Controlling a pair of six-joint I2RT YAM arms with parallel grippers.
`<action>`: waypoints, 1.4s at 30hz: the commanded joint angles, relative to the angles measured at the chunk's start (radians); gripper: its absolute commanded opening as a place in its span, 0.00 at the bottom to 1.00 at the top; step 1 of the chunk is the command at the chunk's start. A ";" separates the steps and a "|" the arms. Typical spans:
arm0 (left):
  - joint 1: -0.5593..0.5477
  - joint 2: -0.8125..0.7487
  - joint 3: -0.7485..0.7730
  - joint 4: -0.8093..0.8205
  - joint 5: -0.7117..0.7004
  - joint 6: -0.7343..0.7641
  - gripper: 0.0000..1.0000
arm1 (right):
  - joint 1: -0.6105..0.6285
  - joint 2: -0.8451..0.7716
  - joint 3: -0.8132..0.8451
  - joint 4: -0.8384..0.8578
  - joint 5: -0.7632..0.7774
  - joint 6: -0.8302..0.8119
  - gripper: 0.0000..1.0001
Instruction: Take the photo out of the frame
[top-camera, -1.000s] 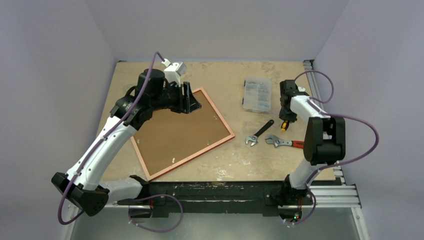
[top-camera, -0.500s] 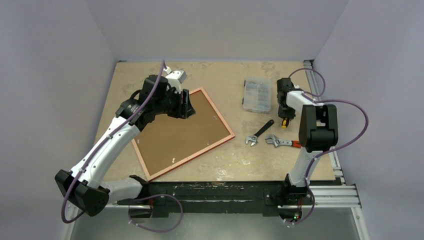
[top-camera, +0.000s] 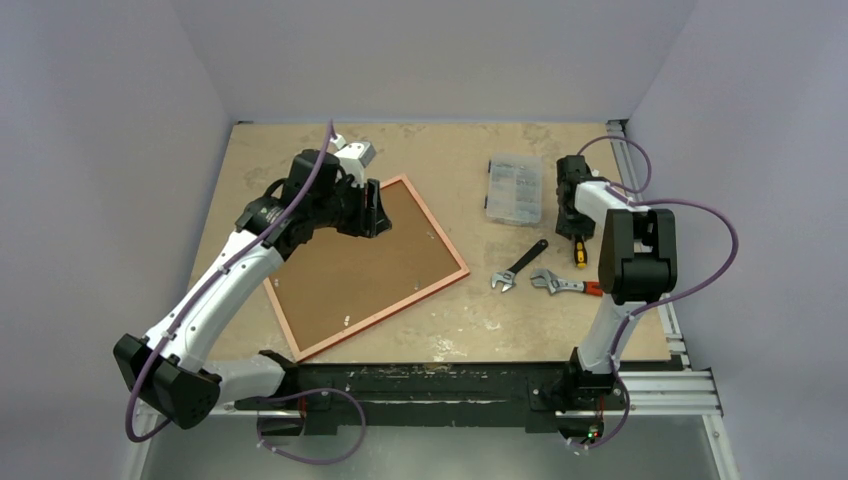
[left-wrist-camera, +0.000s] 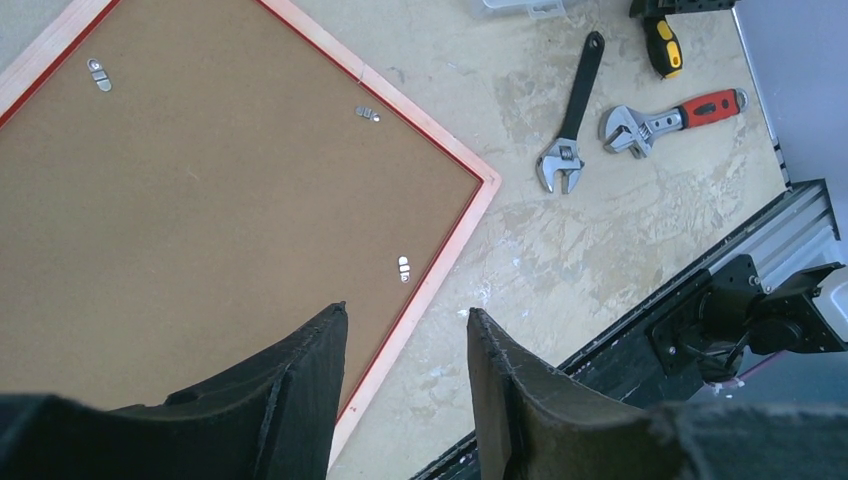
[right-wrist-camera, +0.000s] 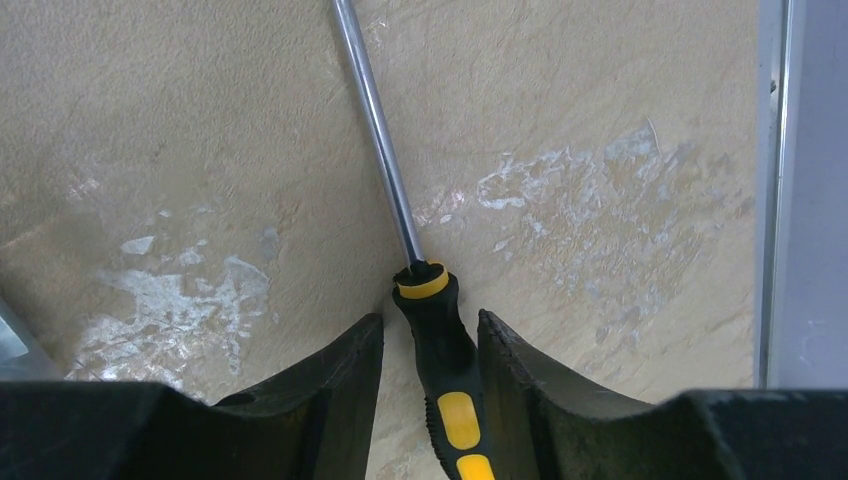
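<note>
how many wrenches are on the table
2. A black adjustable wrench lies right of the thin red-edged picture frame; a silver adjustable wrench with a red handle lies just right of the black one. None seem hidden.

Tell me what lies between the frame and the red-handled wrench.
The black wrench, between the frame and red-handled wrench; the top view shows it.

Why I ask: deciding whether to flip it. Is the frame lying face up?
No, the frame shows its brown backing board and metal clips.
</note>
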 joint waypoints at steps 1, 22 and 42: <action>0.005 0.016 -0.006 0.034 0.008 0.014 0.45 | 0.002 0.031 -0.015 0.010 -0.117 0.010 0.42; 0.005 0.074 -0.037 0.117 0.199 -0.005 0.65 | 0.188 -0.636 -0.361 0.127 -0.414 0.339 0.98; 0.000 0.086 -0.096 0.225 0.218 -0.013 0.62 | 0.703 -0.604 -0.531 0.241 -0.284 1.211 0.88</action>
